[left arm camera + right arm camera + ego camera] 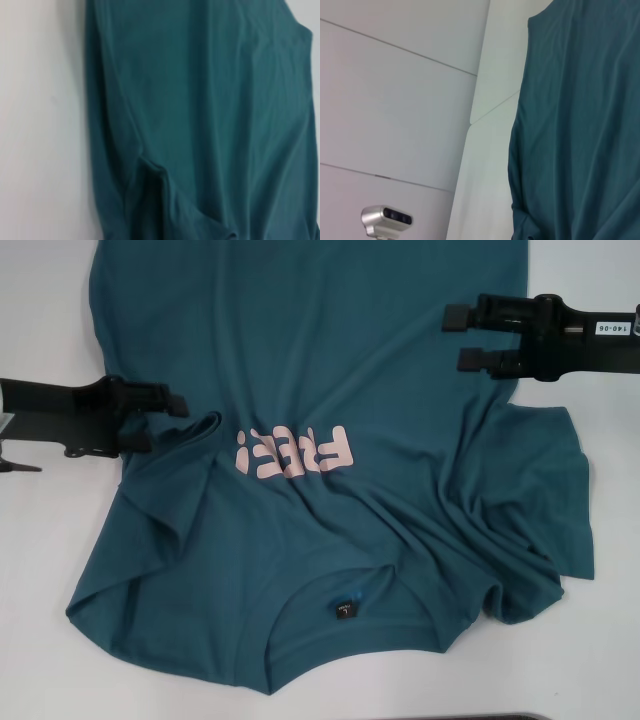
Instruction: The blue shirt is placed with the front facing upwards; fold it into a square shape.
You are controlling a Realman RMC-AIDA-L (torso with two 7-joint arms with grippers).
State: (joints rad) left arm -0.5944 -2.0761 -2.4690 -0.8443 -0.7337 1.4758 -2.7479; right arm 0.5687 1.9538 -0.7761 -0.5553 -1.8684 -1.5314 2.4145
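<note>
One garment, the blue shirt [330, 390], is spread front-up across the white table [50, 660] and fills most of the head view, its collar [355, 625] lying at 6 o'clock and its hem running out of view at 12 o'clock. The cloth is judged light, soft and limp: ridges of slack are gathered beside both sleeves, so it is expected to sag and crease when lifted rather than hold any shape. Hold is best taken at an edge, at the shoulder or sleeve seams where the fabric is doubled, with both sides raised together.

The left gripper [170, 420] is seen at 9 o'clock over the shirt's side edge, its fingers spread and nothing pinched between them. The right gripper [462, 337] is seen at 2 o'clock over the opposite side, likewise spread and empty.

Pale pink block letters [296, 451] are printed across the chest; seen upside down, they appear to read "FREE!". A white tag [610, 327] on the right arm is marked with small figures, apparently "140-06". A small dark label [343, 611] sits inside the collar; its writing cannot be read.
</note>
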